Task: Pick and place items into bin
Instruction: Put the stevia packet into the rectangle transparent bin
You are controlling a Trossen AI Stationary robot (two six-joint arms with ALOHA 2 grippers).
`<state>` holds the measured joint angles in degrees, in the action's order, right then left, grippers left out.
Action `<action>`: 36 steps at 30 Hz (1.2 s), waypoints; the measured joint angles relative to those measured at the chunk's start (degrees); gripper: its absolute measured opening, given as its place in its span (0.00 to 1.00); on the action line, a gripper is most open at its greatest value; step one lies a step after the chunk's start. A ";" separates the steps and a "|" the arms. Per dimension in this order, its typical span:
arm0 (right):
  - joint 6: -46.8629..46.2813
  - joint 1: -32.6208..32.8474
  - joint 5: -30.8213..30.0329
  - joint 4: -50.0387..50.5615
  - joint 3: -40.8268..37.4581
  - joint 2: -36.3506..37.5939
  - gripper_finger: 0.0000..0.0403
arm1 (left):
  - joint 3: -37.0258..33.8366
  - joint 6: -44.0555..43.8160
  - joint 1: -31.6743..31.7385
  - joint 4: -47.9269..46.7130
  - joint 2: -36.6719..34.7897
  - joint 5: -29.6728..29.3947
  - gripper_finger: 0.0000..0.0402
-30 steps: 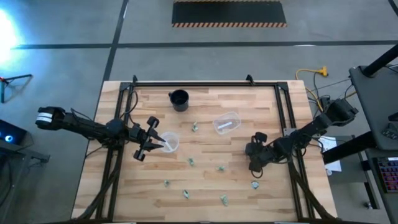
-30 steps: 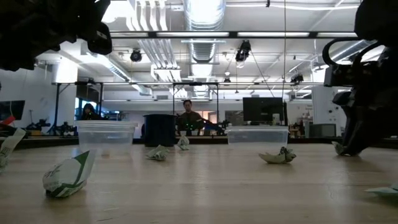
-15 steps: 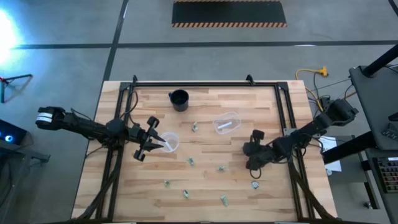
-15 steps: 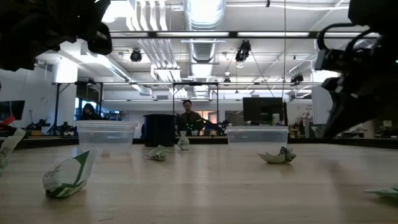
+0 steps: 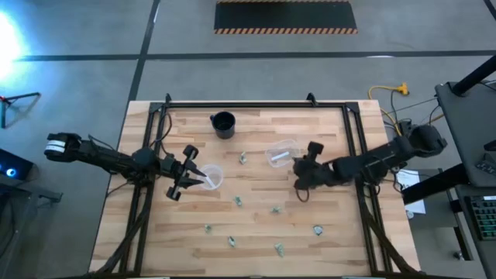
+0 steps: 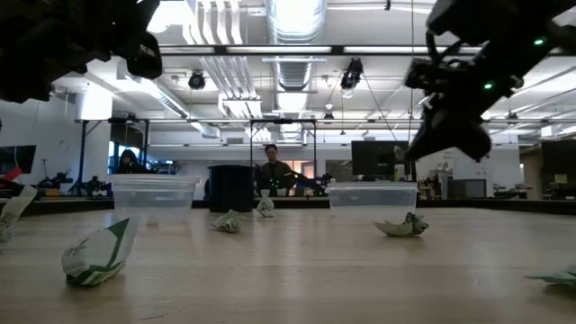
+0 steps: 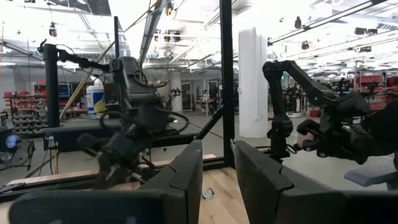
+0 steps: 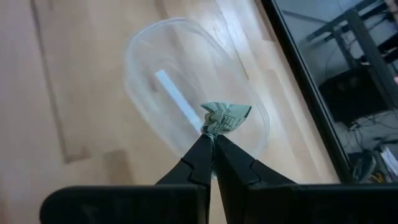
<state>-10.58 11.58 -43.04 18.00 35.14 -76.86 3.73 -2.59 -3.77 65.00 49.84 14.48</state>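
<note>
right gripper [image 5: 301, 180] moved up table since earlier picture, now just beside clear bin [image 5: 283, 153]. green item [image 8: 225, 116] pinched tight in tips, held above bin. should be let go only once over middle. left gripper [image 5: 188, 173] waits narrow at clear cup [image 5: 211, 177].

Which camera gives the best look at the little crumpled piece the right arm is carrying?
The right wrist view: the green-and-silvery piece shows large, pinched at the right gripper tips above the clear container. In the high view the gripper hides it. In the low view it cannot be made out; the left wrist view misses it.
</note>
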 joint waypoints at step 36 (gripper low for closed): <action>16.66 -18.87 18.97 -12.65 -0.02 -0.15 0.07 | -0.04 -0.02 0.00 0.08 0.00 -0.04 0.19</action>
<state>6.08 -7.30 -24.07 5.35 35.11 -77.01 3.68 -2.61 -3.77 65.08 49.84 14.44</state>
